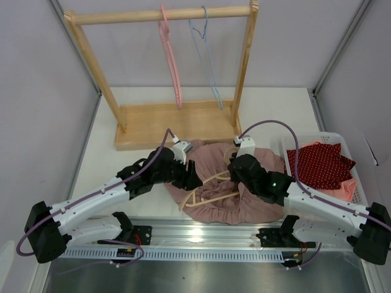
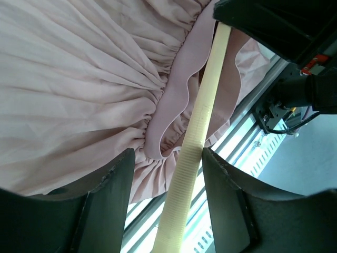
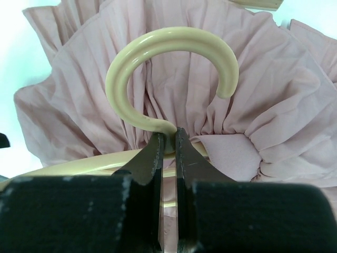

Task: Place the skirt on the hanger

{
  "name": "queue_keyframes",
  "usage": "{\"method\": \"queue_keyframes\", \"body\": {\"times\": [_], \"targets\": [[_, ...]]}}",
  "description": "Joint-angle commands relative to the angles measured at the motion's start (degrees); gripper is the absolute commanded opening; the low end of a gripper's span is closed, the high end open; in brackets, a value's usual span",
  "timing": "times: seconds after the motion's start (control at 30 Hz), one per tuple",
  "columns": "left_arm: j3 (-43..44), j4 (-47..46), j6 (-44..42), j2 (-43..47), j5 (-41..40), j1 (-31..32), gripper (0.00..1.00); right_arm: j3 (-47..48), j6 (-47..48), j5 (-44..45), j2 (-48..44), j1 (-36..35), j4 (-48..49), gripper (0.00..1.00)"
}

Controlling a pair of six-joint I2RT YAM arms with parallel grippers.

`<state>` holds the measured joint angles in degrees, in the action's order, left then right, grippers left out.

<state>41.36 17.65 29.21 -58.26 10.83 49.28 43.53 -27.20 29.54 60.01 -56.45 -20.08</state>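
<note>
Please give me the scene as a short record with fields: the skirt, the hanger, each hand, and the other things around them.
skirt: pink skirt, lying crumpled in front of the arms
hanger: cream hanger, held up by the right hand, one end inside the skirt's waistband
left hand: open, one finger on each side of the hanger's bar, beside the waistband
right hand: shut on the hanger's neck, just under the hook
rack: wooden rack at the far side, with a pink hanger and a blue hanger on its rail
basket: white basket on the right, red dotted cloth inside
</note>
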Motion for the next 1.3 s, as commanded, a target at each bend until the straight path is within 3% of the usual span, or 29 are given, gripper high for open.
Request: {"method": "queue_keyframes", "body": {"times": [0.0, 0.13, 0.4, 0.67, 0.83, 1.0, 1.27], "targets": [[-1.1, 0.6, 1.8, -1.7, 0.9, 0.0, 0.58, -1.7, -0.1, 0.6, -4.0, 0.2, 4.1, 0.0], [-3.0, -1.9, 2.7, -4.9, 4.2, 0.0, 0.54, -3.7, -0.5, -0.2, -6.7, 0.3, 4.9, 0.0], [-4.5, -8.2, 4.5, -9.0, 9.3, 0.0, 0.57, -6.5, -0.4, -1.8, -11.2, 0.4, 6.4, 0.0], [-4.6, -12.5, 6.0, -1.0, 11.9, 0.0, 0.69, -6.9, -0.6, -2.2, -11.7, 0.8, 5.3, 0.0], [-3.8, -9.4, 6.5, 3.0, 7.4, -1.4, 0.75, -7.0, -0.5, -2.5, -11.8, 0.7, 5.7, 0.0], [-5.2, -9.6, 10.0, 4.8, 5.0, -5.8, 0.68, -8.1, -0.6, -3.4, -14.4, 0.7, 5.8, 0.0], [-1.3, -7.2, 8.5, -3.6, 8.1, -8.1, 0.59, -9.7, -0.4, -5.3, -18.6, 0.8, 6.7, 0.0]]}}
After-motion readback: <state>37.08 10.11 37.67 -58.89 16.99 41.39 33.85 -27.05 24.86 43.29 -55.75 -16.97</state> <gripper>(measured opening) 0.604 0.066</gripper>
